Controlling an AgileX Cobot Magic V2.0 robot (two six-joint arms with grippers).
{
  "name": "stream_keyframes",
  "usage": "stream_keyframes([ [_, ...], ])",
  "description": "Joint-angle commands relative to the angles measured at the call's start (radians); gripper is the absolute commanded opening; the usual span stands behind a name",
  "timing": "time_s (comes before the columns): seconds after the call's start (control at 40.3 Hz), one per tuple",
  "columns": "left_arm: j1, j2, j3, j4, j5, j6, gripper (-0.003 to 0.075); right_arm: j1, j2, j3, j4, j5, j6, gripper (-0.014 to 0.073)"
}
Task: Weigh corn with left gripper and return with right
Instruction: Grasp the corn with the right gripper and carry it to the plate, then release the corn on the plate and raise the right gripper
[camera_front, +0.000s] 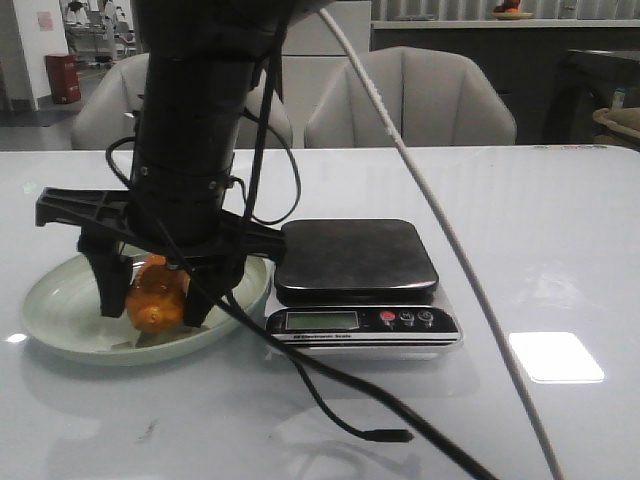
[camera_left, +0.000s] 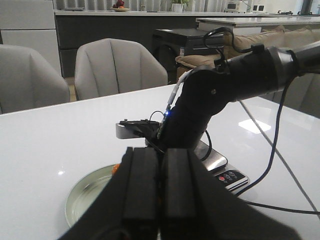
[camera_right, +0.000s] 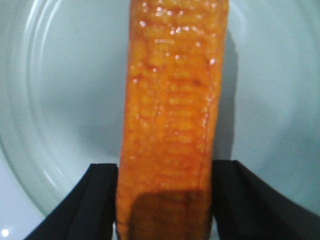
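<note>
The corn (camera_front: 155, 295), an orange-yellow cob, is held just over the pale green plate (camera_front: 60, 320) at the left of the table. My right gripper (camera_front: 153, 310) reaches down over the plate, one black finger on each side of the cob. In the right wrist view the corn (camera_right: 172, 115) fills the gap between the fingers of the right gripper (camera_right: 165, 172), which press its sides, above the plate (camera_right: 50, 100). My left gripper (camera_left: 161, 150) is shut and empty, held above the table short of the plate (camera_left: 87, 192). It does not show in the front view.
A black kitchen scale (camera_front: 355, 260) with an empty platform stands right beside the plate; it also shows in the left wrist view (camera_left: 222, 165). A loose black cable (camera_front: 380, 435) and a white cable (camera_front: 450, 240) cross the table. Grey chairs (camera_front: 410, 95) stand behind.
</note>
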Motion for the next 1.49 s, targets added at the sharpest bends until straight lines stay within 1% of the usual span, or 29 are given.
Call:
stream_keyframes([
  [0.0,-0.005,0.013,-0.027,0.008,-0.079,-0.005,0.0114,0.01,-0.063,-0.041,0.01,-0.026,-0.015,0.0542],
  [0.199,-0.005,0.013,-0.027,0.008,-0.079,-0.005,0.0114,-0.004,-0.088,-0.042,0.009,-0.002,-0.018,0.0549],
  [0.273,-0.005,0.013,-0.027,0.008,-0.079,-0.005,0.0114,-0.016,-0.114,-0.042,0.009,0.018,-0.059,0.0544],
  [0.373,-0.005,0.013,-0.027,0.008,-0.079,-0.005,0.0114,-0.034,-0.158,-0.042,0.013,0.063,-0.156,0.0545],
  [0.472,-0.005,0.013,-0.027,0.008,-0.079,-0.005,0.0114,-0.044,-0.214,-0.04,0.019,0.117,-0.28,0.0545],
  [0.671,-0.005,0.013,-0.027,0.008,-0.079,-0.005,0.0114,-0.063,-0.337,-0.025,0.018,0.152,-0.463,0.0545],
  [0.745,-0.005,0.013,-0.027,0.008,-0.079,-0.005,0.0114,-0.078,-0.384,0.001,0.018,0.165,-0.508,0.0545],
  [0.844,-0.005,0.013,-0.027,0.008,-0.079,-0.005,0.0114,-0.112,-0.461,0.064,0.018,0.183,-0.558,0.0545],
  [0.944,-0.005,0.013,-0.027,0.008,-0.079,-0.005,0.0114,-0.154,-0.538,0.161,0.019,0.182,-0.599,0.0545],
  [1.043,-0.005,0.013,-0.027,0.008,-0.079,-0.005,0.0114,-0.205,-0.633,0.27,0.026,0.159,-0.628,0.0545],
  [1.242,-0.005,0.013,-0.027,0.008,-0.079,-0.005,0.0114,-0.276,-0.812,0.459,0.029,0.089,-0.678,0.0545],
  [1.465,-0.005,0.013,-0.027,0.008,-0.079,-0.005,0.0114,-0.296,-1.018,0.643,0.029,0.021,-0.731,0.0545],
])
